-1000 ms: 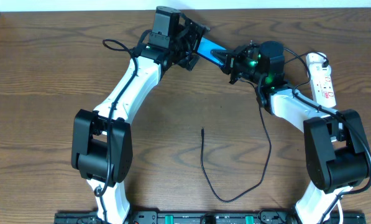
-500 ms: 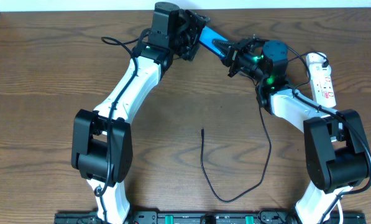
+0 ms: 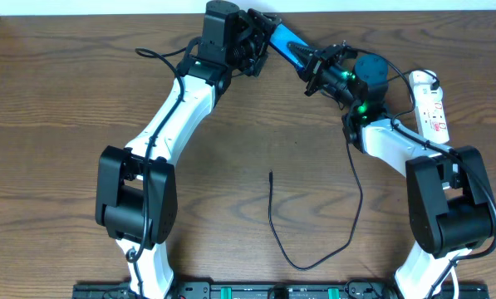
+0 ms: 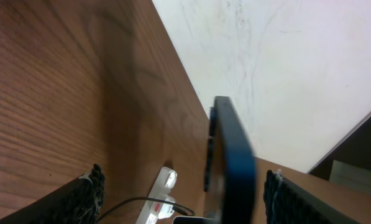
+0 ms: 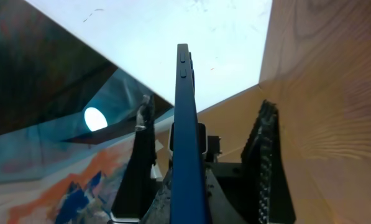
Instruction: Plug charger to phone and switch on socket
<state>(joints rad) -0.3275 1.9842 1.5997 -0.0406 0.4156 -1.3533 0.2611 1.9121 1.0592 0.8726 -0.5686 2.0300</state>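
Overhead is showing the phone (image 3: 282, 43) raised on edge close to the back edge of the counter (image 3: 56, 124), a little right of the middle, sitting between the left claw (image 3: 262, 33) and the right claw (image 3: 316, 66). From above it is reading as a narrow bright blue strip with a dark rim. The wrist views are catching it edge-on: a thin dark slab with two small side buttons.

In the left wrist view the left claw's fingers (image 4: 93, 190) are standing well apart, with the phone nearer one pad and far from the other, so it is not clamping. In the right wrist view the right claw's fingers (image 5: 265, 155) are flanking the phone. Wood is showing between the phone and that finger, and whether the opposite finger is pressing the phone I cannot tell.

The step in hand is probably settling the phone into a pose where its port can be reached. To do it well, one claw should be taking a firm hold across the flat faces before the other is letting go. The port end should be pointing out free, toward the front edge.

The charger (image 3: 271, 218) is lying slack mid-counter, its tip toward the middle and its loop running toward the front edge. The tip is well apart from the phone, so it is waiting to be fetched. The socket (image 3: 431, 106) is lying near the back right corner.
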